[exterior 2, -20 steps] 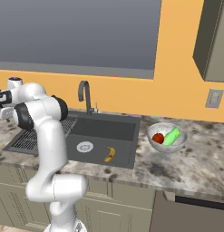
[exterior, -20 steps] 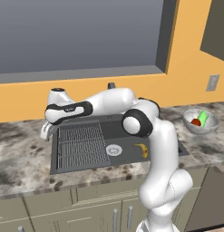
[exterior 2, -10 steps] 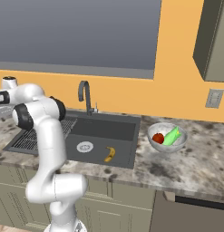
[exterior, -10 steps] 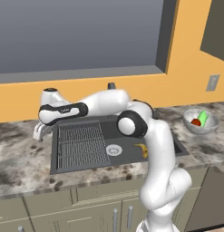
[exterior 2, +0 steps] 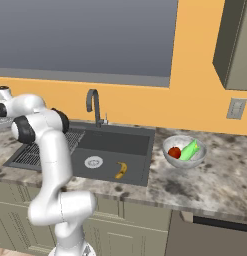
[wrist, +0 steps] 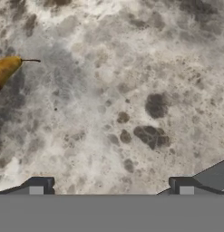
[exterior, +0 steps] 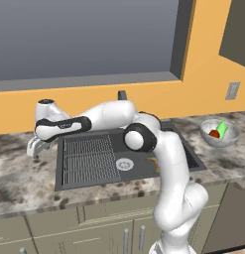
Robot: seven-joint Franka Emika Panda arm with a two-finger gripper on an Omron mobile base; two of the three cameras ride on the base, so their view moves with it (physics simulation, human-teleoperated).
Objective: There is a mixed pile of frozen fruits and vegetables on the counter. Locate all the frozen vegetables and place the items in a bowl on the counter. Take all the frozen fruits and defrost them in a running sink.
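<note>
Small fruit [wrist: 5,70] lies on counter [wrist: 131,90] beside open gripper [wrist: 111,185]

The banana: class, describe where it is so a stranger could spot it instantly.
Find the dark sink set in the speckled counter. On the basin floor, right of the round silver drain, lies the banana. It is the one curved yellow thing there.

The wall [exterior 2: 205,75] is orange, with a big grey window [exterior 2: 85,35] on the left and a light switch [exterior 2: 236,108] on the right. A dark cupboard [exterior 2: 237,45] hangs high on the far right. Beige cupboard doors [exterior: 94,228] sit low at the front.
</note>
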